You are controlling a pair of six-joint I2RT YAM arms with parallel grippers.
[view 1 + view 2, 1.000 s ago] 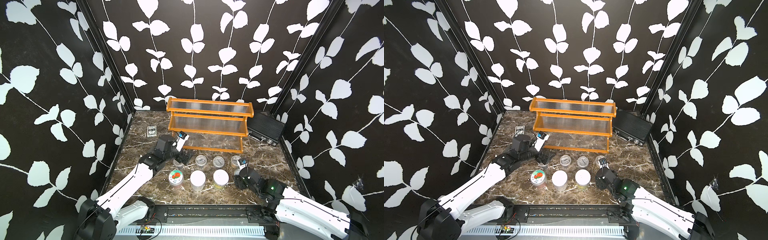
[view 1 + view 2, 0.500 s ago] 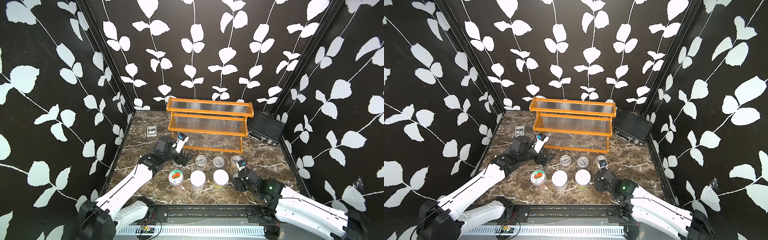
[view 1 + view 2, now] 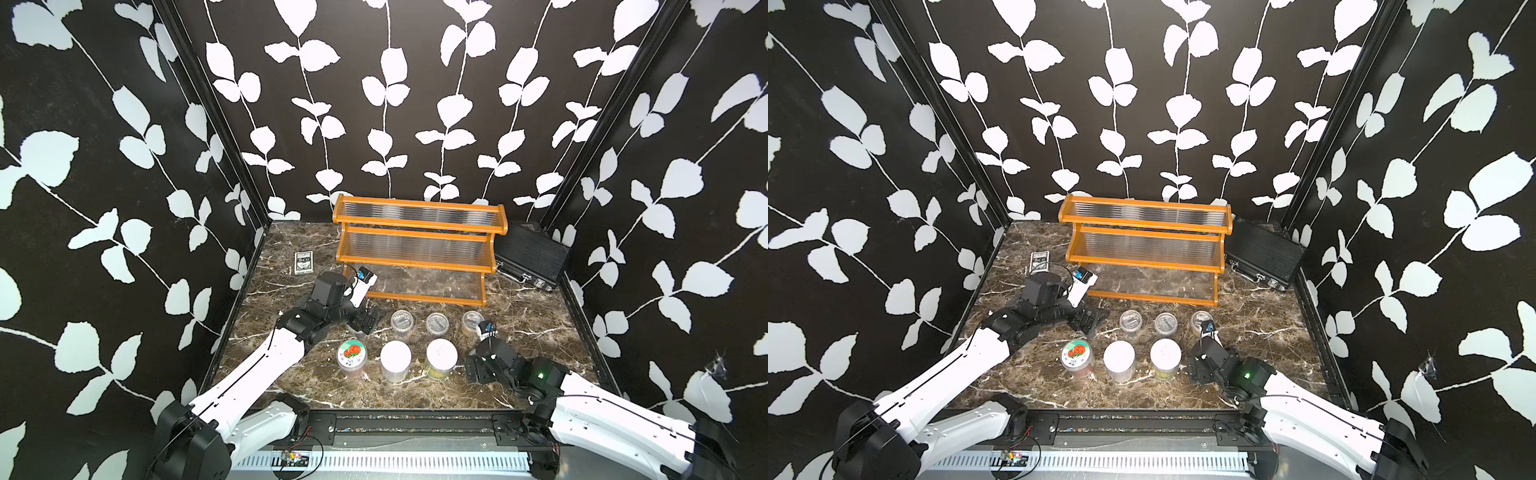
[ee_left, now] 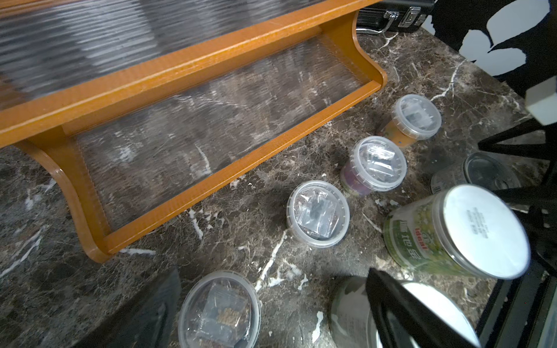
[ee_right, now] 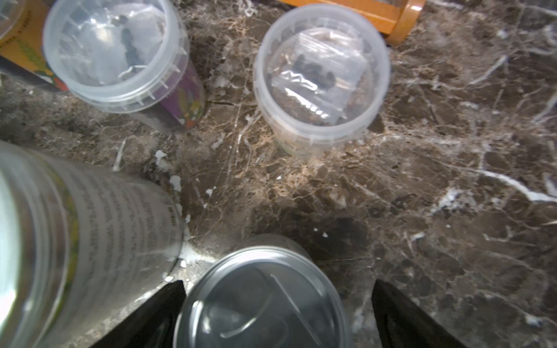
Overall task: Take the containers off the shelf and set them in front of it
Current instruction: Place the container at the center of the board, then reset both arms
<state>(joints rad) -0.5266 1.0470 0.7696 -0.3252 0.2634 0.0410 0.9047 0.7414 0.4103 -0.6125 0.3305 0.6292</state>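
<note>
The pull-tab tin (image 5: 262, 301) could not be seen from above, tucked under the right end effector (image 3: 477, 369). The fourth clear cup (image 4: 220, 310) was all but covered by the left end effector (image 3: 367, 322), so only the wrist cameras showed them properly. Up close, the tin stood on the table (image 3: 540, 332) between the right fingers (image 5: 401, 316), which were spread wider than it, with a gap showing on one side. The cup sat between the left arm's parted fingers (image 4: 407, 310), close beside the left one (that finger was only a dark blur).

Every container I could see stood on the table in front of the shelf (image 3: 415, 260), which ran along the back edge. Three clear cups (image 3: 437, 322) made a row just before it. Nearer the front edge came the strawberry-lidded jar (image 3: 351, 353) and two white-lidded jars (image 3: 395, 357). Open table lay toward the right edge. A black case (image 3: 530, 259) filled the back right corner, and a card box (image 3: 303, 262) lay by the shelf's left end.
</note>
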